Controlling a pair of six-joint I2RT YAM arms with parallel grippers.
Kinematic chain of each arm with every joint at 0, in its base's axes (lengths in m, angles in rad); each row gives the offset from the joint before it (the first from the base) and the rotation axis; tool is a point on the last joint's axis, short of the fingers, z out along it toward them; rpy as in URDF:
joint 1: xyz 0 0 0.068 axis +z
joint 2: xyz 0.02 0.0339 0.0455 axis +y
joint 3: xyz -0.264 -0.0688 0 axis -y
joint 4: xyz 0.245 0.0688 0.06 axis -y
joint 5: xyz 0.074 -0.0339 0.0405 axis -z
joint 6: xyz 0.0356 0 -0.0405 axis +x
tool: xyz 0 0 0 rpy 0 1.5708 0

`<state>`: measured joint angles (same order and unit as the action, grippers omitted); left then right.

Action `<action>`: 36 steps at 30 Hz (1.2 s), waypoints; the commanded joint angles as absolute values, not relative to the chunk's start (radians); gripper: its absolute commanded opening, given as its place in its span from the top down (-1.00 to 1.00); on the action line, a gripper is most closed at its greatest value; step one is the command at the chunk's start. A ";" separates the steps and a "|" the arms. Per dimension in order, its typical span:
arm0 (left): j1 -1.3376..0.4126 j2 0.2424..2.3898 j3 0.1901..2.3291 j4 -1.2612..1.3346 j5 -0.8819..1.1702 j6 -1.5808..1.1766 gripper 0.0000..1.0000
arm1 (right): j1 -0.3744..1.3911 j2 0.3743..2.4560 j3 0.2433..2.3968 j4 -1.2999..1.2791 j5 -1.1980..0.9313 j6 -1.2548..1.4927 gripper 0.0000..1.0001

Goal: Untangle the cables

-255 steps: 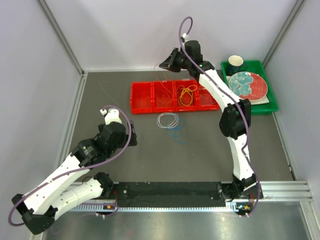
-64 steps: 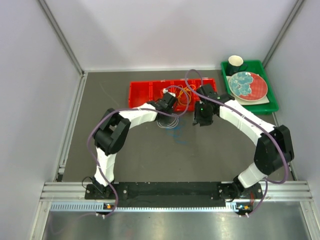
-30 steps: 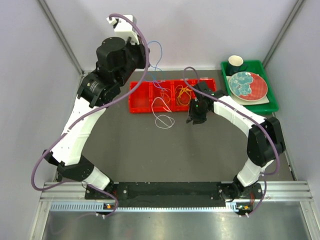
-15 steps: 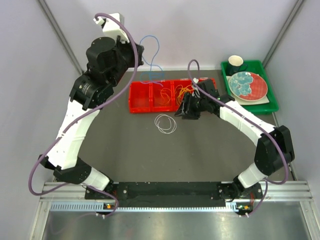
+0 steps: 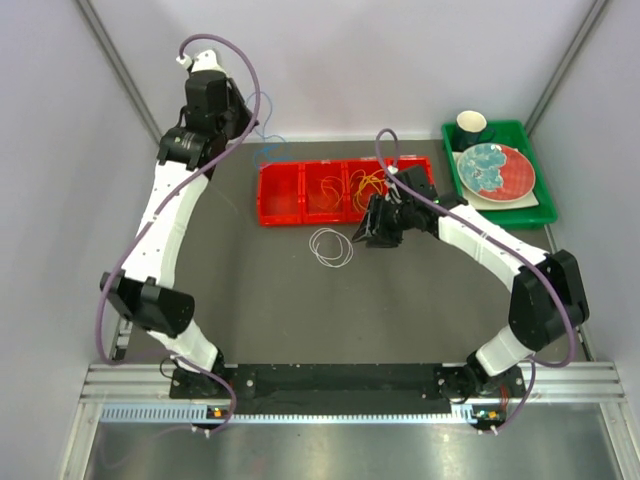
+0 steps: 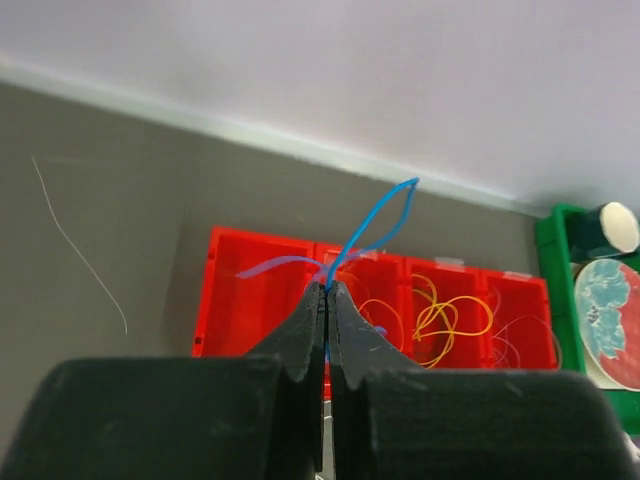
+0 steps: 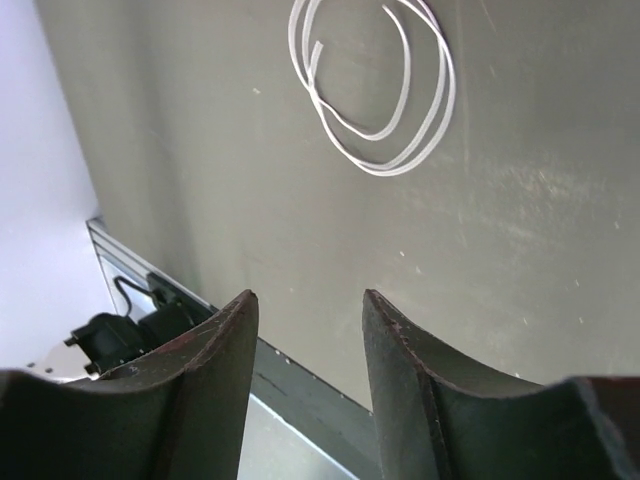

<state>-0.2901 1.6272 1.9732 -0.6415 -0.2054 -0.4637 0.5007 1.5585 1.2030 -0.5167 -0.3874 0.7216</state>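
Observation:
My left gripper (image 5: 243,124) is raised over the table's back left, shut on a thin blue cable (image 6: 375,220) that sticks out of its tip (image 6: 326,288) and trails below it (image 5: 262,152). A white cable (image 5: 350,250) lies coiled on the dark table in front of the red tray (image 5: 282,195). My right gripper (image 5: 366,232) hovers just right of that coil. In the right wrist view its jaws (image 7: 305,295) stand open and hold nothing, with the white coil (image 7: 385,170) ahead of them. An orange-yellow cable (image 5: 375,185) and a fine red one (image 5: 325,188) lie in tray compartments.
A green tray (image 5: 500,215) at the back right holds a patterned plate (image 5: 495,170) and a dark cup (image 5: 472,125). Grey walls close in the left, back and right. A hair-thin pale wire (image 6: 80,250) lies on the table left of the red tray.
The left arm has swung left and toward the back wall, carrying the blue cable clear of the white coil, which stays on the table. The right gripper has shifted slightly left.

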 commanded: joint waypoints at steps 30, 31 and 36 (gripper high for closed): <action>-0.164 1.942 1.856 -0.538 0.015 -0.538 -0.10 | 0.495 1.588 1.275 -0.603 -0.374 0.669 0.12; -0.164 1.942 1.856 -0.541 0.012 -0.541 -0.35 | 0.494 1.588 1.275 -0.603 -0.376 0.667 0.12; -0.166 1.893 1.830 -0.537 0.021 -0.538 -0.98 | 0.495 1.586 1.270 -0.606 -0.374 0.655 0.12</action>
